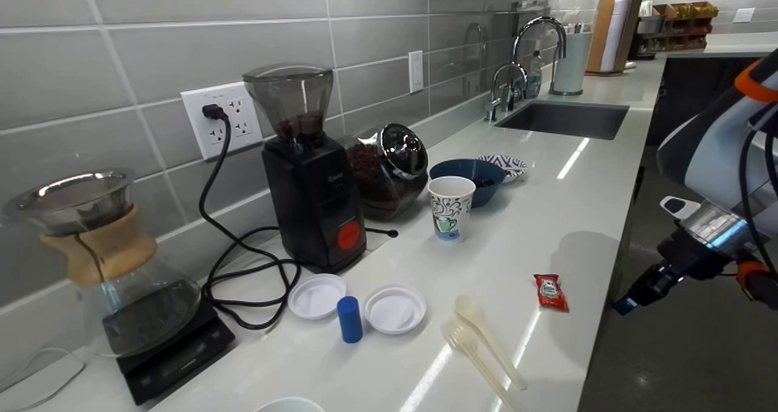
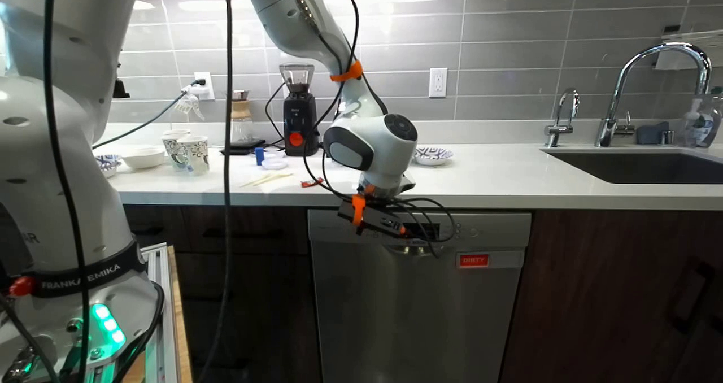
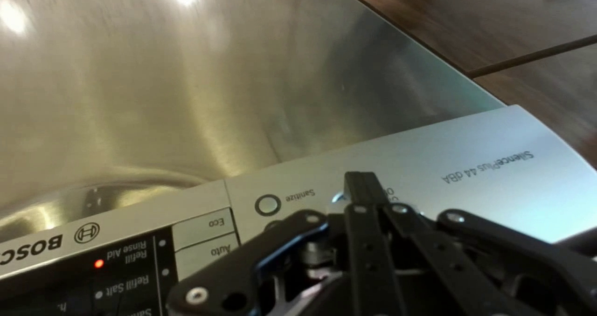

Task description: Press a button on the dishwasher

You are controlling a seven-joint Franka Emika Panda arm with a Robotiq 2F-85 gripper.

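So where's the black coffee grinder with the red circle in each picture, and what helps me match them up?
In an exterior view: coffee grinder on the counter, left of the middle, about halfway up.
In an exterior view: coffee grinder smaller, left of the middle, in the upper half.
In the wrist view: not there; the dishwasher fills much of it.
Shared landmark: the robot arm, in both exterior views; the wrist view shows its gripper.

You have free room along the dishwasher door [image 2: 412, 315], below the fingers [image 3: 366, 188]; whether a gap parts them from the panel [image 3: 429, 160], you cannot tell. Cables [image 2: 406, 203] loop out toward the sink [image 2: 638, 167] side, in your way, and the counter [image 2: 593, 202] edge runs just above. On top, packet [image 1: 551, 292] and cup [image 1: 451, 208] obstruct you, but the stretch from patterned bowl [image 2: 432, 156] to sink is passable.
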